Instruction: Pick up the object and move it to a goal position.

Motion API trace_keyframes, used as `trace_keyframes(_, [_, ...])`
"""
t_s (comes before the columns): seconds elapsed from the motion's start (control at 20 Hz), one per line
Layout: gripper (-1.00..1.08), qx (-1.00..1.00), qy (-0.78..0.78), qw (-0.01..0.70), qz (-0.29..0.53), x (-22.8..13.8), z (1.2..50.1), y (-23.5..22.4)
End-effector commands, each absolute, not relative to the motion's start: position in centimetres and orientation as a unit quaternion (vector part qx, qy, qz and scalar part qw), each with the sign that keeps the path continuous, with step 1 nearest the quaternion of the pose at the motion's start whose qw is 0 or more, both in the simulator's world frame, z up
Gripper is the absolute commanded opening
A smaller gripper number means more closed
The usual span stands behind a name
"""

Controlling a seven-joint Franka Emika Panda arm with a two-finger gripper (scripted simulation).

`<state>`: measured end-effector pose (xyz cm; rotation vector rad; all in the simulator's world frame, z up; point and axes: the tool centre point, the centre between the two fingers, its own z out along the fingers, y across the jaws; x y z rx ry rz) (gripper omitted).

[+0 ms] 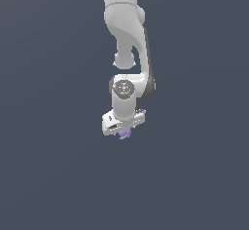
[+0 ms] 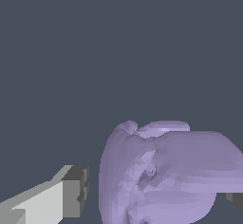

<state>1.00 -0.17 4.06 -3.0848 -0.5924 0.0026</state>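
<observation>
Directly under the white pincer (image 1: 125,132) sits the pale purple object (image 1: 125,134) — between the fingers (image 2: 73,192), one pad just beside it; actual clamping I cannot tell.

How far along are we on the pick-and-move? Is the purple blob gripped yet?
Done: the gripper is down around the purple blob. In hand: the wrist view shows the blob between the fingers, one finger beside it with a thin gap, so a firm grip isn't confirmed. Left: closing, lifting and carrying it to the goal; no goal marker is visible.
</observation>
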Motion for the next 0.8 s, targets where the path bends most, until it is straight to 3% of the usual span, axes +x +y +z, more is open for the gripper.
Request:
trace_keyframes(0.0, [-1.0,-0.982,-0.189,0.0,0.0,1.09,3.97,-0.18])
trace_keyframes(0.75, [-1.0,-0.982,-0.188,0.0,0.0,1.26,4.89,-0.68])
